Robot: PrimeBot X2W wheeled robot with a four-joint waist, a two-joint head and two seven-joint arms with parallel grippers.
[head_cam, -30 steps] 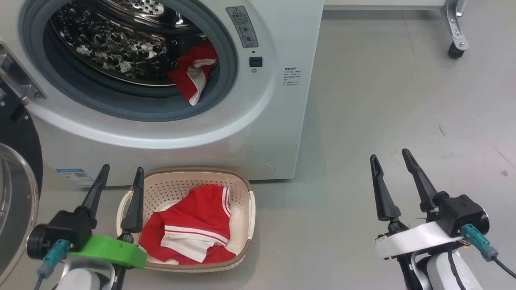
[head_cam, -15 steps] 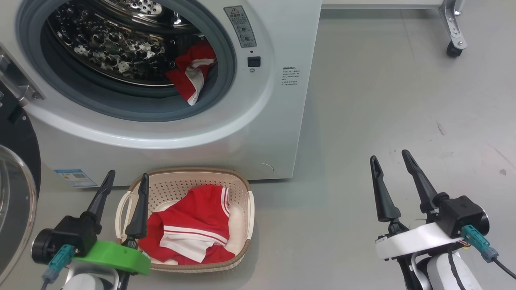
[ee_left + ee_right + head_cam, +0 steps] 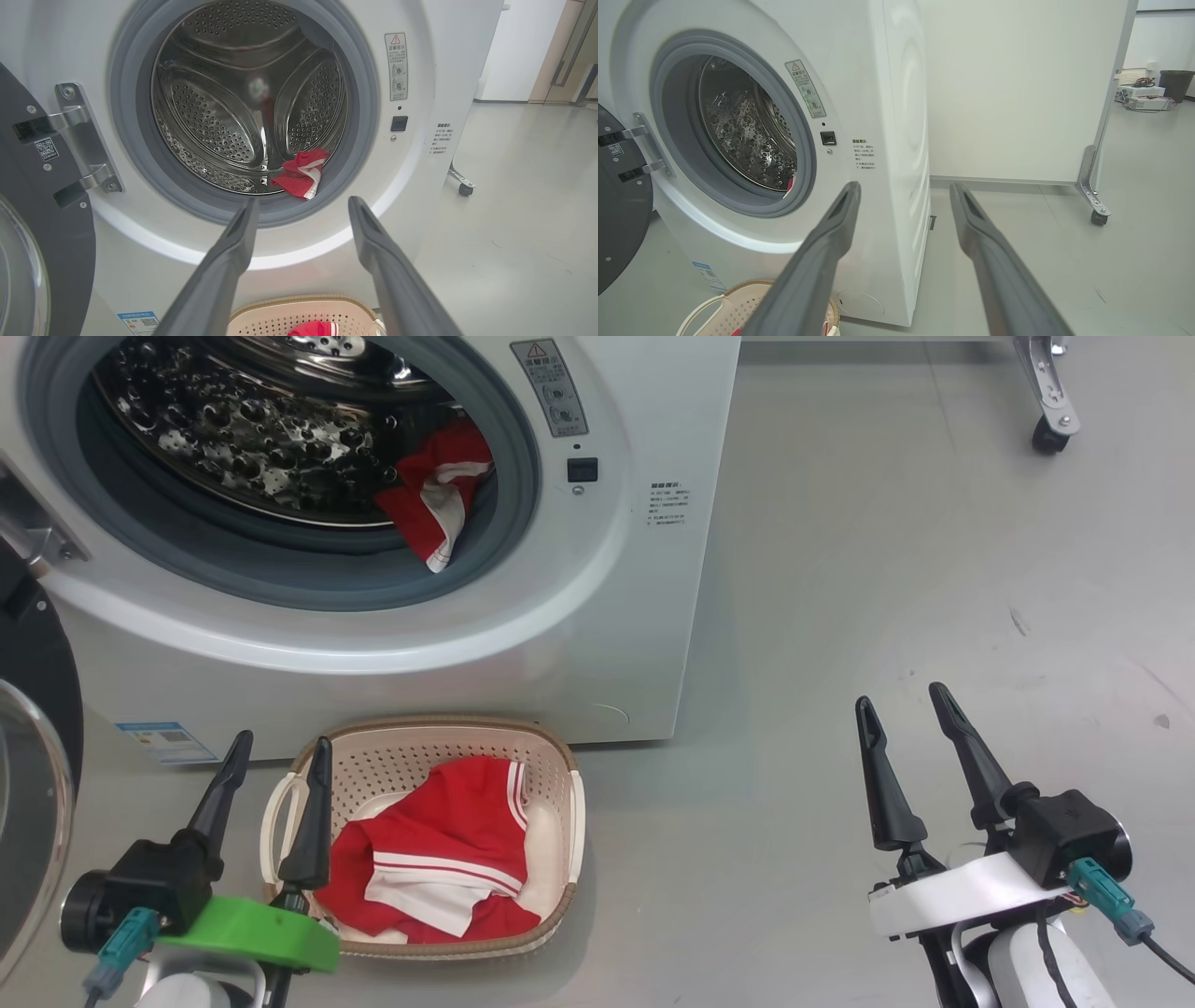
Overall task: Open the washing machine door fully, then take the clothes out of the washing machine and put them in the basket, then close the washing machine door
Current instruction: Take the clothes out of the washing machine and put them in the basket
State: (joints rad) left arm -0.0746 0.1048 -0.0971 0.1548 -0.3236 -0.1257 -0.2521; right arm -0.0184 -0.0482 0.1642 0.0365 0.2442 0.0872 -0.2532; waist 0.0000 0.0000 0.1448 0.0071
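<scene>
One washing machine point(image 3: 597, 616) filled the upper left of the head view, its steel drum point(image 3: 233, 429) exposed. Its single washing machine door point(image 3: 42, 691) stood swung open at the left edge, with the black rim and glass bowl partly cut off by the frame. One basket point(image 3: 420, 761) sat on the grey floor point(image 3: 887, 569) just in front of the machine, at lower left of centre. The clothes numbered two red pieces. The larger garment point(image 3: 439, 859) lay in the basket, and the smaller garment point(image 3: 434, 499) hung over the grey seal point(image 3: 280, 574) at the lower right of the drum mouth. There were two grippers. The left gripper point(image 3: 285, 739), at lower left by the basket's left handle, had its fingers spread and empty. The right gripper point(image 3: 900, 695), at lower right over bare floor, was likewise spread and held nothing. One caster wheel point(image 3: 1046, 434) showed at upper right.
</scene>
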